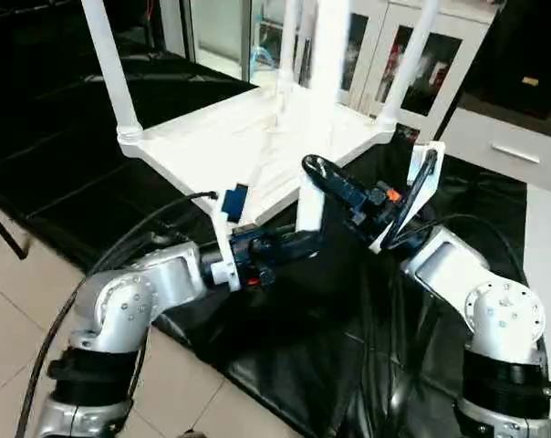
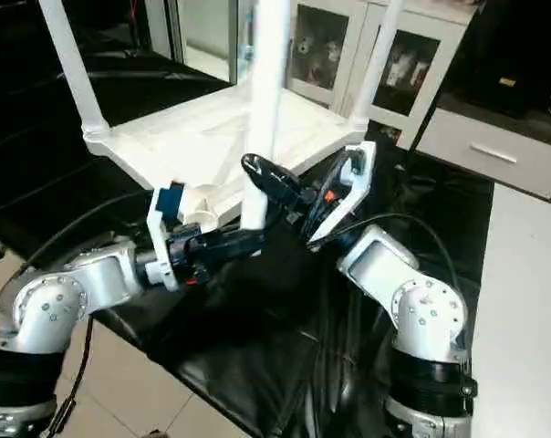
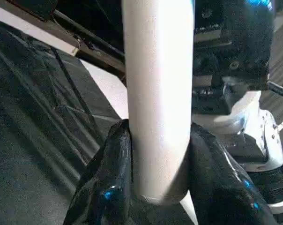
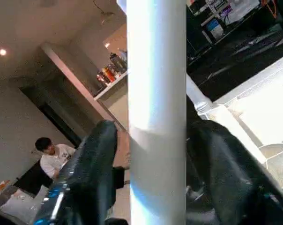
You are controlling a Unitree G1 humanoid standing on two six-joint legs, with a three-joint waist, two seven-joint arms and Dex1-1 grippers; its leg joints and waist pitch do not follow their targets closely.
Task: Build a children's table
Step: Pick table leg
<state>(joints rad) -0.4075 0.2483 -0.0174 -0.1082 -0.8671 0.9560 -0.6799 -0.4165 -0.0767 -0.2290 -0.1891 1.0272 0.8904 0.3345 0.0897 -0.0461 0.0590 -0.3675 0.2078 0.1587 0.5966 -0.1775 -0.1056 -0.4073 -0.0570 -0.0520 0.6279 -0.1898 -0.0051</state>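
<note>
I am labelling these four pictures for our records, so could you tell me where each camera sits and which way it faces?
Left eye view: on the head, looking forward and down at the upturned table top; both silver forearms show.
Right eye view: same scene from slightly to the side; left gripper and right gripper at the near leg.
Left wrist view: along its own black fingers, which clamp that leg.
Right wrist view: looks up the leg between its fingers; a seated person behind.
All four share the near leg.

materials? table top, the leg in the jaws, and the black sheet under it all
Table top: looks like white moulded plastic, matte, with ribs on its underside. Leg: same white plastic look, smooth, soft sheen. Black sheet: probably thin plastic film or coated fabric; it is glossy and creased.
</note>
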